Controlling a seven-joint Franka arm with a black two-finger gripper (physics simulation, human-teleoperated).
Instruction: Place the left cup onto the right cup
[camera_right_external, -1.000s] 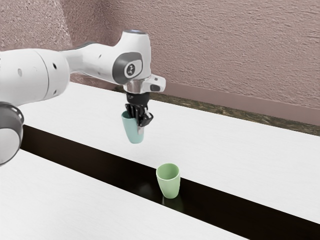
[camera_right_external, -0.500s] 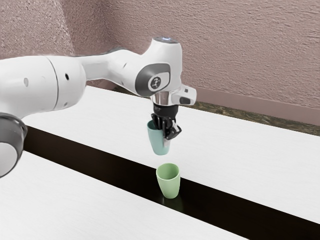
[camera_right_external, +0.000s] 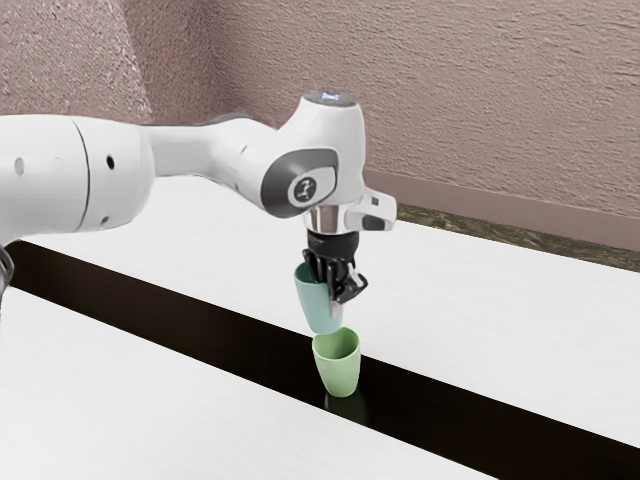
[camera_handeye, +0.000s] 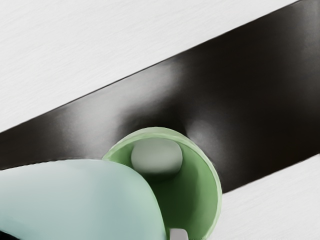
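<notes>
My black gripper is shut on the rim of a pale teal cup, which hangs tilted in the air. Its base sits just above the rim of a light green cup that stands upright on the black strip of the table. In the wrist view the teal cup is a large blurred shape right under my hand, overlapping the near side of the green cup's open mouth. I can see down into the green cup to its pale bottom.
A white table is crossed by a glossy black strip running diagonally from the exterior view's left to its lower right. A brown textured wall rises behind the table.
My arm has carried the teal cup toward the exterior view's right and downward, from high to the left of the green cup to just above its rim.
</notes>
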